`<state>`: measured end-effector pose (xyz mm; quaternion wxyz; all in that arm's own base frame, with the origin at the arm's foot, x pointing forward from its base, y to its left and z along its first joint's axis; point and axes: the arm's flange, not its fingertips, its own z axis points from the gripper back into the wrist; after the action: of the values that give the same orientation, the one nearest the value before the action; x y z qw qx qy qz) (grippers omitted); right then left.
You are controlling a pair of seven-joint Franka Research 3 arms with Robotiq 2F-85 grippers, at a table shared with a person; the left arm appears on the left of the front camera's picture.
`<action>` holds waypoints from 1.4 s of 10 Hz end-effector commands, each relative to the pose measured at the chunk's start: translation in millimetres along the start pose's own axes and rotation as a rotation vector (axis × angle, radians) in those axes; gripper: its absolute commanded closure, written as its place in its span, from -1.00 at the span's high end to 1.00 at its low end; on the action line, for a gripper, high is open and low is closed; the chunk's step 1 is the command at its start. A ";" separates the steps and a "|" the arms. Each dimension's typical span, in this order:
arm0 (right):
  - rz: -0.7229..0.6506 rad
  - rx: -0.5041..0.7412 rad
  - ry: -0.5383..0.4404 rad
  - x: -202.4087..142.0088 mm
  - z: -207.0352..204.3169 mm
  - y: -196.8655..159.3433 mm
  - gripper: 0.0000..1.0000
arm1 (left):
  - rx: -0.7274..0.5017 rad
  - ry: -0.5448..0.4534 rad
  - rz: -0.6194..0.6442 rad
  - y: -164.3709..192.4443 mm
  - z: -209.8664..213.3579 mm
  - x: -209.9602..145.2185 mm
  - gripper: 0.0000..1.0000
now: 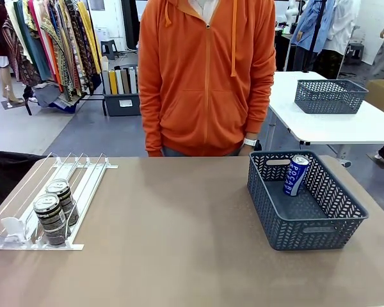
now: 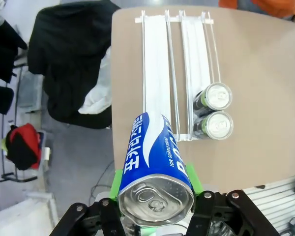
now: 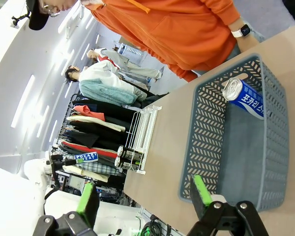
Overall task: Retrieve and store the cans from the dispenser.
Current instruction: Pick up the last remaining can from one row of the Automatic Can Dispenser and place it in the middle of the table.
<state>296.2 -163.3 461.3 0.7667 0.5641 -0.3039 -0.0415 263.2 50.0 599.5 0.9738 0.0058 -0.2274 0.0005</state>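
Observation:
My left gripper is shut on a blue-and-white can, its green pads pressed to the can's sides, high above the table's left edge. Below it lies the white wire dispenser with two dark cans at its low end. From the front, the dispenser and its two dark cans are at the left of the table. My right gripper is open and empty, off to the side of the grey basket. A blue-and-white can leans in that basket. The held can also appears far off.
The grey lattice basket stands at the table's right with a blue can in its far corner. A person in an orange hoodie stands at the far edge. A black cloth hangs off the table's left.

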 end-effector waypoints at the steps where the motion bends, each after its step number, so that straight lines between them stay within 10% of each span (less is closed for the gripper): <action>1: 0.010 0.022 -0.024 2.9 -2.7 2.0 1.00 | 0.017 -0.007 -0.027 -10.4 -2.3 6.9 -1.00; 7: 0.010 0.022 -0.024 2.9 -2.7 2.0 1.00 | -0.047 -0.046 -0.039 -26.7 -8.3 25.5 -1.00; 11: 0.010 0.022 -0.024 2.9 -2.7 2.0 1.00 | -0.160 0.007 -0.365 -224.6 -52.7 106.1 -1.00; 14: 0.010 0.022 -0.024 2.9 -2.7 2.0 1.00 | -0.274 0.132 -0.692 -378.3 -127.9 98.8 -1.00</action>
<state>296.1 -163.2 461.6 0.7667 0.5639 -0.3041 -0.0412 382.4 -318.8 519.3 0.9352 -0.0670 -0.1511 -0.3133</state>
